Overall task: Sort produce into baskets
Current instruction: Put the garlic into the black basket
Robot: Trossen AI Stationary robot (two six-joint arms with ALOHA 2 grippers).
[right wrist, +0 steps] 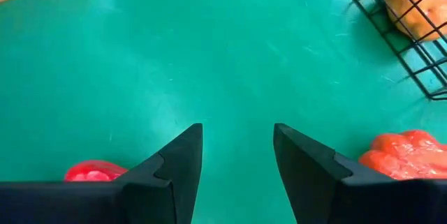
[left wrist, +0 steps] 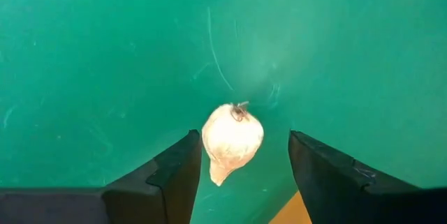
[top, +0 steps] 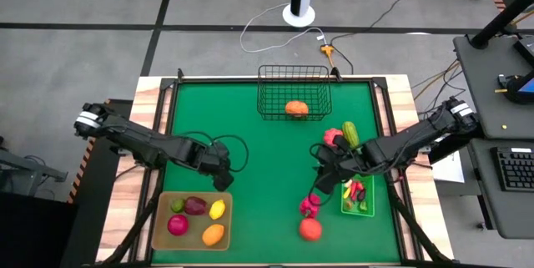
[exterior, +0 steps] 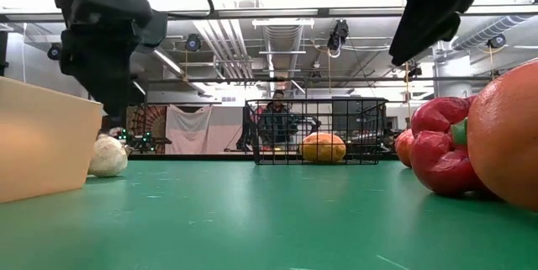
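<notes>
Over the green counter (top: 267, 168) the left gripper (left wrist: 237, 175) hangs just above a small white garlic bulb (left wrist: 232, 139). Its fingers (left wrist: 174, 175) stand apart on either side of the bulb with green showing between them and it, so they grip nothing. The bulb lies on the counter just beside the tan tray (top: 163, 230), which holds a green piece (top: 177, 205), a dark purple one (top: 195, 206), a yellow one (top: 217, 209), a pink-red one (top: 178, 225) and an orange one (top: 214, 235).

The right gripper (right wrist: 237, 161) hovers over bare counter near the middle right, its fingers (right wrist: 181, 165) moderately parted and empty. A red pepper (right wrist: 405, 153) lies to one side of it and another red piece (right wrist: 94, 172) to the other. Near it sit a green cucumber-like piece (top: 350, 133), a pink piece (top: 309, 207) and a round orange-red fruit (top: 310, 230). The small green bin (top: 370, 205) beside it holds red and green bits.

The black wire basket (top: 294, 72) stands at the far edge with an orange pumpkin-like piece (top: 295, 108) inside.
</notes>
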